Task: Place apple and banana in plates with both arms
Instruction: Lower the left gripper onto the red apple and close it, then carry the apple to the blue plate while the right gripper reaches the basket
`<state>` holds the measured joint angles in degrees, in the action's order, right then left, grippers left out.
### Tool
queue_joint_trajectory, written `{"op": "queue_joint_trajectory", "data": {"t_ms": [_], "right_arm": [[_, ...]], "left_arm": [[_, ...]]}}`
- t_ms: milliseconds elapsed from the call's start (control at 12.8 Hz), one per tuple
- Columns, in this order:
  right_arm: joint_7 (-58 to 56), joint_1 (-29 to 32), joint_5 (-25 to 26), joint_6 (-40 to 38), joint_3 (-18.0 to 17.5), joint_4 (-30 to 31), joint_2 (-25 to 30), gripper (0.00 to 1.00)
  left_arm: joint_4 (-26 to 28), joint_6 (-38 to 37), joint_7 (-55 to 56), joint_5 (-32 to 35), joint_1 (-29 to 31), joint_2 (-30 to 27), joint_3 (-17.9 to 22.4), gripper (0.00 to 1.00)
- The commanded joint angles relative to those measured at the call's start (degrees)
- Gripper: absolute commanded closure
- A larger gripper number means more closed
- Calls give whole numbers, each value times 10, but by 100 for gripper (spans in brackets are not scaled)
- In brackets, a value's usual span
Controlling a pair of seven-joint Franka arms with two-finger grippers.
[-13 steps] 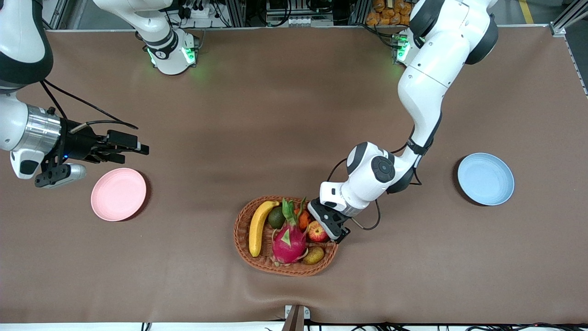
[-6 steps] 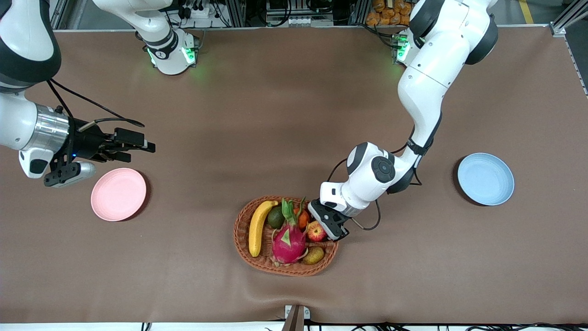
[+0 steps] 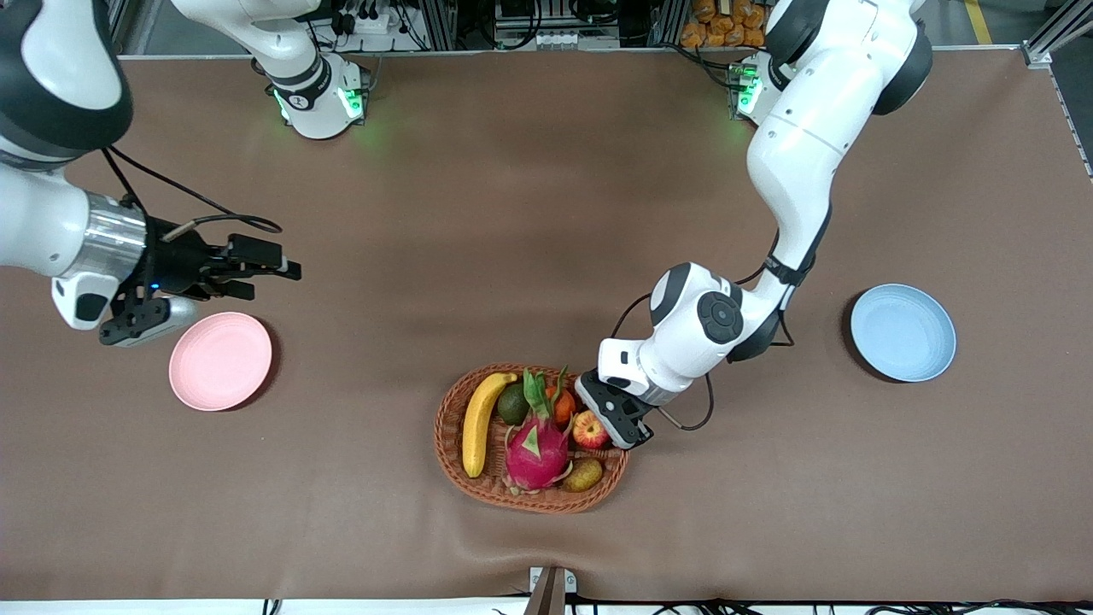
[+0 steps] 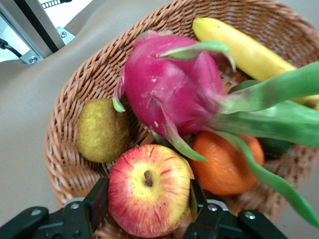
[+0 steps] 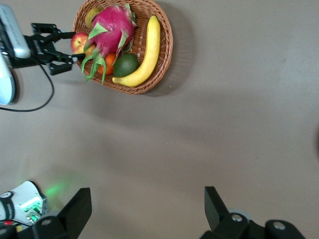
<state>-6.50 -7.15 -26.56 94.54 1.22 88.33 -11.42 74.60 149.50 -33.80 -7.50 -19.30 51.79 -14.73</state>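
A brown cloth-covered table (image 3: 529, 213) runs wide under both arms, with aluminium framing and cabling along the edge where the green-lit bases stand. At its middle, near the front camera, an oval brown wicker basket (image 3: 598, 491) holds the long yellow banana (image 3: 480, 421), a pink dragon fruit (image 3: 536, 448) and the small red-and-yellow apple (image 4: 148, 196). The left gripper (image 4: 147, 219) reaches into the basket with its fingers (image 4: 97, 204) against either side of the apple. The right gripper (image 3: 269, 275) hangs spread open above bare cloth beside the pale pink round plate (image 3: 220, 360) at the right arm's end, and the pale blue round plate (image 3: 903, 332) lies at the left arm's end.
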Motion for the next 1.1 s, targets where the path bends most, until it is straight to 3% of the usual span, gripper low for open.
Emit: {"op": "queue_joint_trajectory", "data": {"t_ms": [0,157,313,548,783,1017], "right_arm": [[-6,-19,16,17,4,-3,-1,0],[-5,-29,16,35,4,-4,-6,0],[-5,-34,18,42,4,-4,-8,0],[-1,-34,44,47,4,-16,-22,0],[10,-42,59,49,4,-57,-83,0],[91,-59,60,76,4,-96,-140,0]], "left_arm": [[17,-87,13,-15,13,-62,0,81],[63,-112,14,-15,36,-105,0,78],[169,-110,25,-16,68,-183,1,81],[276,-110,35,-16,141,-279,0,81],[375,-110,10,-15,217,-347,0,80],[448,-110,-57,-15,314,-392,0,80]]}}
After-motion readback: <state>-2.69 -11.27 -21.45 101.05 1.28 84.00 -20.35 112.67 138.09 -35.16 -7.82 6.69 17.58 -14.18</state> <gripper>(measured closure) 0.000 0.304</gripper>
